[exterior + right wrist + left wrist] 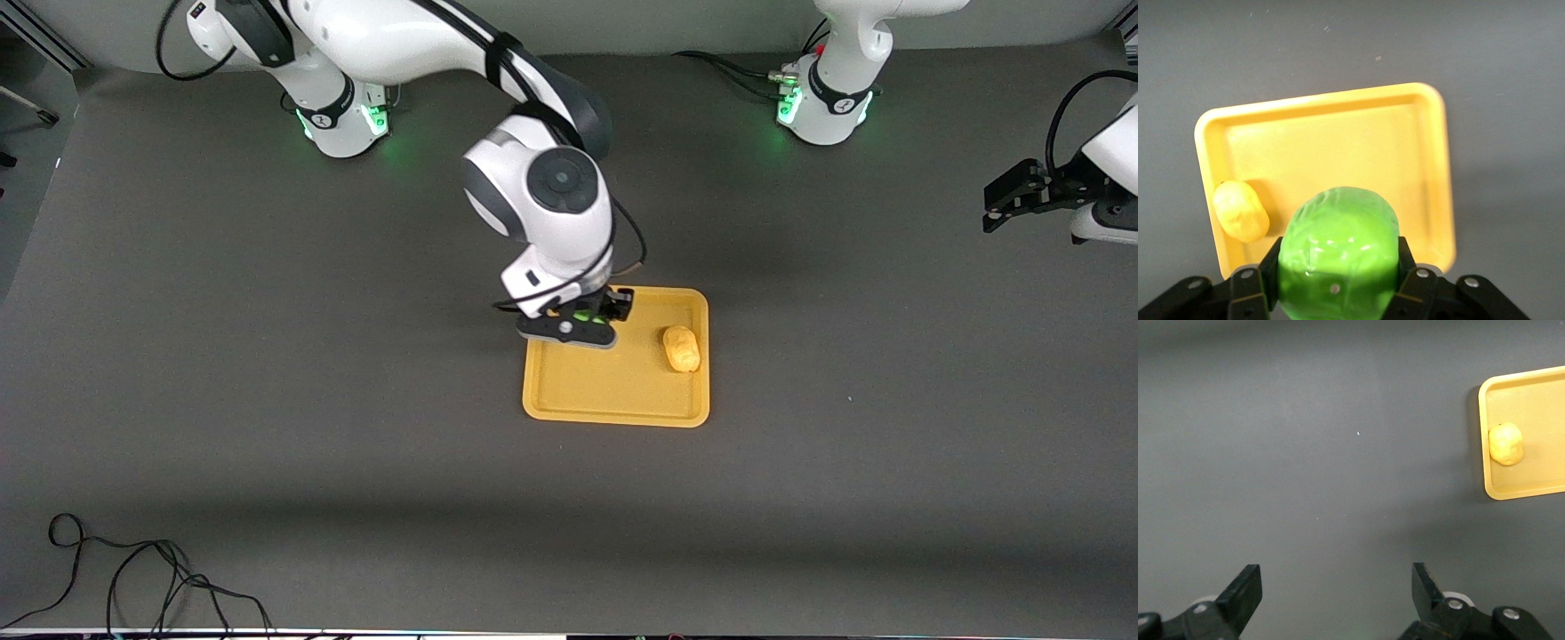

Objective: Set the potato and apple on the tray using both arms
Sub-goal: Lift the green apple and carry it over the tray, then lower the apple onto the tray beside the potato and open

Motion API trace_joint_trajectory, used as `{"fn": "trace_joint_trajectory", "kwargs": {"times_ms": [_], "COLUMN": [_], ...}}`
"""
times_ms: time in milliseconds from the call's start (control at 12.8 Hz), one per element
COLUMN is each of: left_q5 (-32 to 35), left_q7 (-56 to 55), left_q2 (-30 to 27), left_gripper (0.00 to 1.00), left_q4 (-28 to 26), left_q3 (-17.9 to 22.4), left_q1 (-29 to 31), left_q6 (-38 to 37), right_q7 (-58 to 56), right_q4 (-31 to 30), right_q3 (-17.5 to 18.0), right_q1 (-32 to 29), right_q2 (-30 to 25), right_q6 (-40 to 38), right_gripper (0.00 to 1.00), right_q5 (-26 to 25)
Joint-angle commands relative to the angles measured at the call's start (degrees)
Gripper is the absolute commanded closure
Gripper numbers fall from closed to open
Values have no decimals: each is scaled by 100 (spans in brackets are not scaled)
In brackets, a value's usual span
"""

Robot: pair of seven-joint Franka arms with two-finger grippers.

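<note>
The orange-yellow tray (pixel 622 391) lies mid-table. The yellow-tan potato (pixel 681 348) rests in it near the rim toward the left arm's end; it also shows in the right wrist view (pixel 1240 211) and the left wrist view (pixel 1506 444). My right gripper (pixel 589 317) is shut on the bright green apple (pixel 1338 253) and holds it over the tray's edge nearest the robots; in the front view only a sliver of green shows between the fingers. My left gripper (pixel 1009 197) is open and empty, held over bare table at the left arm's end; its fingers (pixel 1245 590) stand wide apart.
Black cables (pixel 133 578) lie at the table's edge nearest the front camera, toward the right arm's end. The dark grey table mat (pixel 311 400) surrounds the tray (pixel 1418 153).
</note>
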Motion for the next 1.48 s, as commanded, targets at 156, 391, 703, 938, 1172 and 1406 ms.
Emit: {"fn": "trace_joint_trajectory", "kwargs": {"times_ms": [156,391,703,938,1172,1406], "left_q5": [14,14,-30,-65,-74,-188], "left_q7": [18,18,18,18,18,18], "left_q2": [68,103,138,147,164,165], "left_gripper": [0,0,0,0,0,0], "left_q4": [36,36,36,36,36,36], "left_q3": [14,14,14,14,14,14], "left_q1": [-8,-16,-34,-25,-25,-8], "left_q6": [-109,-127,-101,-109,-92,-83], "right_q7": [109,127,162,346,364,338], "right_q4": [403,394,288,288,314,385], "right_q3": [-63,-71,-63,-54,-54,-80], "right_q1": [33,138,156,165,173,165], "right_q2": [1107,1486,1575,1548,1452,734], "right_q6": [904,1265,1424,1424,1346,313], "right_gripper": [71,71,62,62,0,0], "right_q5": [-269,-393,-384,-367,-358,-323]}}
